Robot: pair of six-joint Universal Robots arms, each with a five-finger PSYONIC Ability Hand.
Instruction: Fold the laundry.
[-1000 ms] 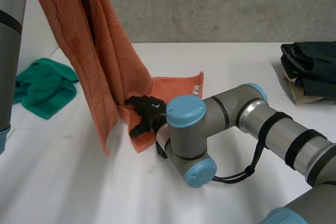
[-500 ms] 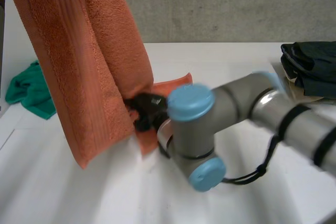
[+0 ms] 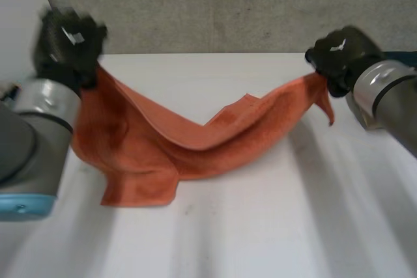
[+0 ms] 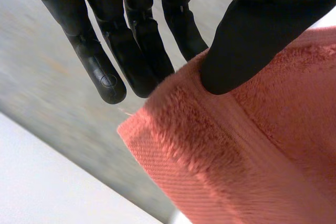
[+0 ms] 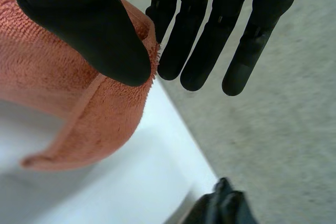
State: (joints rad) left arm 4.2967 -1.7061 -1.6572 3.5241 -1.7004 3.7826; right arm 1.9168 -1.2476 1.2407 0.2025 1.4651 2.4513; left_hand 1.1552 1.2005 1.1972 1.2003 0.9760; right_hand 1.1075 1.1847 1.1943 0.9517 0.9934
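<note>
An orange towel (image 3: 195, 138) hangs stretched between my two hands above the white table (image 3: 260, 226), sagging in the middle with its lower edge resting on the table. My left hand (image 3: 68, 40) is raised at the far left and pinches one corner of the towel (image 4: 220, 150) between thumb (image 4: 252, 40) and straight fingers (image 4: 131, 51). My right hand (image 3: 339, 53) is raised at the far right and pinches the other corner of the towel (image 5: 79, 103) between thumb (image 5: 100, 40) and fingers (image 5: 210, 40).
A dark folded garment (image 5: 220, 208) lies at the table's right edge, behind my right arm (image 3: 391, 102). A grey concrete wall (image 3: 215, 4) stands behind the table.
My right hand has taken a towel corner near the table's middle and carried it up and to the right. My left hand has come down, so the hanging towel is now spread wide.
</note>
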